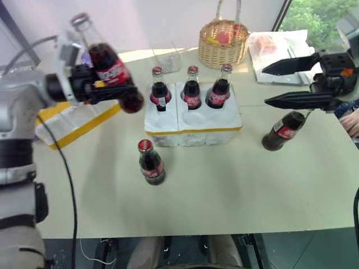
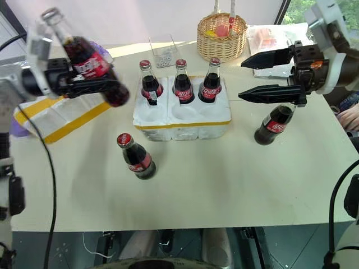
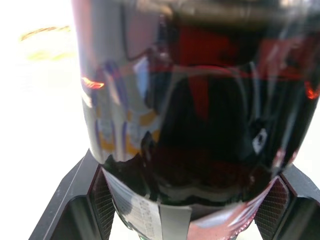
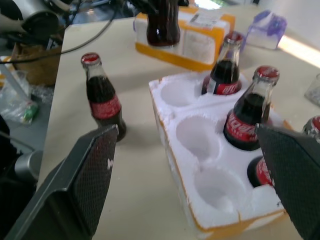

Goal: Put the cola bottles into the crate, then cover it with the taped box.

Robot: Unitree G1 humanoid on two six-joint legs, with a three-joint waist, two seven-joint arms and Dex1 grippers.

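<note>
On the far left, the left tool point(image 1: 106, 89) is up in the air over the bench point(image 1: 224, 185) and its two black fingers are squeezed on a cola bottle point(image 1: 109, 67). That bottle leans, with its cap up and away from the crate, and its dark bottom hangs near the crate's left side. Under it, on the bench, lies the taped box point(image 1: 73, 126), white with wide yellow stripes. A little to the right, one cola bottle point(image 1: 150, 162) stands alone on the bench, just in front of the crate. Next comes the crate point(image 1: 193, 120), a low white foam block with a yellow band along the top edge of its front. Three cola bottles sit in its back row of holes: one on the left point(image 1: 160, 89), one in the middle point(image 1: 192, 88) and one on the right point(image 1: 220, 87). The three front holes hold no bottles. Behind the crate, a wicker basket point(image 1: 223, 42) stands near the far edge of the bench, with a clear wrapped flat package point(image 1: 277, 53) beside it on the right. On the far right, the right tool point(image 1: 289, 84) floats above the bench with its fingers spread wide and nothing between them. Just below it, another cola bottle point(image 1: 282, 131) stands on the bench, well to the right of the crate.
</note>
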